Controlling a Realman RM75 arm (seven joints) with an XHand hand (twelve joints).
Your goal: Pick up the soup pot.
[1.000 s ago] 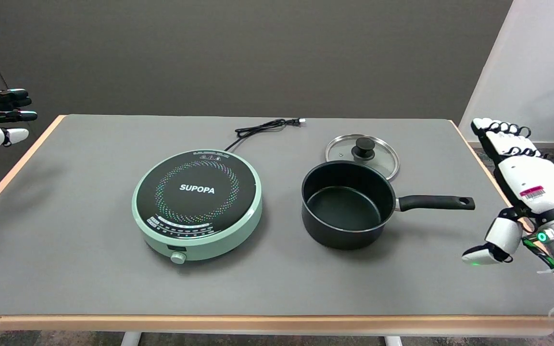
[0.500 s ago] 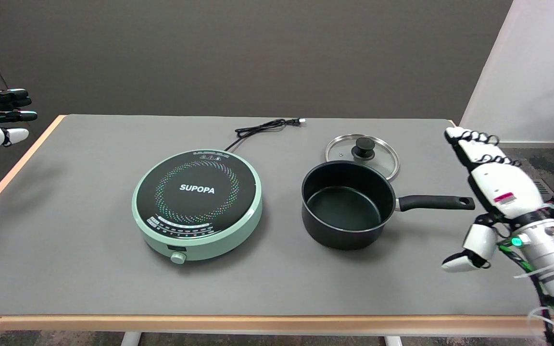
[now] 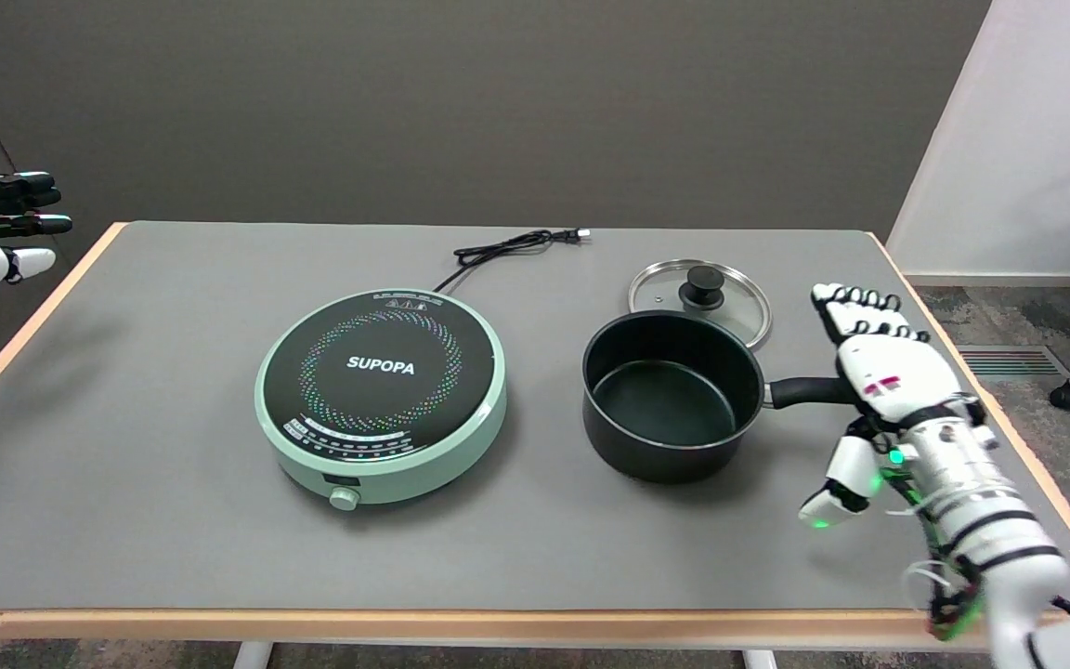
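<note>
Over the soup pot's handle, the right hand hovers, fingers spread, holding nothing.

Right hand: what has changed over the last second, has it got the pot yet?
The right hand has moved left, in over the table's right edge, and now sits open above the end of the soup pot handle, holding nothing. The pot, lid and cooker have not moved.
</note>
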